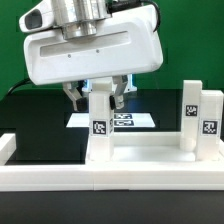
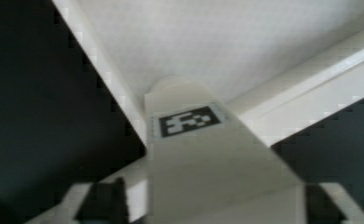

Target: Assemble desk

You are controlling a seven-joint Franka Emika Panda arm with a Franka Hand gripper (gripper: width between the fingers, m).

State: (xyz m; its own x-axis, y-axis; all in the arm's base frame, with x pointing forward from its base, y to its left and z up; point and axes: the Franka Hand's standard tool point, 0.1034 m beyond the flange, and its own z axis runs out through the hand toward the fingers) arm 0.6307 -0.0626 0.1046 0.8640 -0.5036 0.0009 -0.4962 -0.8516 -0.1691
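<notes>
The white tabletop panel (image 1: 140, 153) lies flat at the front, underside up; it also fills the far part of the wrist view (image 2: 232, 50). A white leg post (image 1: 99, 115) with a square tag stands upright at its corner on the exterior view's left. My gripper (image 1: 97, 100) is closing on this post from above, one finger on each side. In the wrist view the post (image 2: 197, 150) runs down between my fingers (image 2: 101, 200), tag facing the camera. Two more tagged leg posts (image 1: 190, 112) (image 1: 209, 125) stand upright on the panel at the exterior view's right.
The long white barrier wall (image 1: 100, 183) runs along the front, just below the tabletop. The marker board (image 1: 128, 121) lies flat on the black table behind the post between my fingers. A green backdrop closes the back.
</notes>
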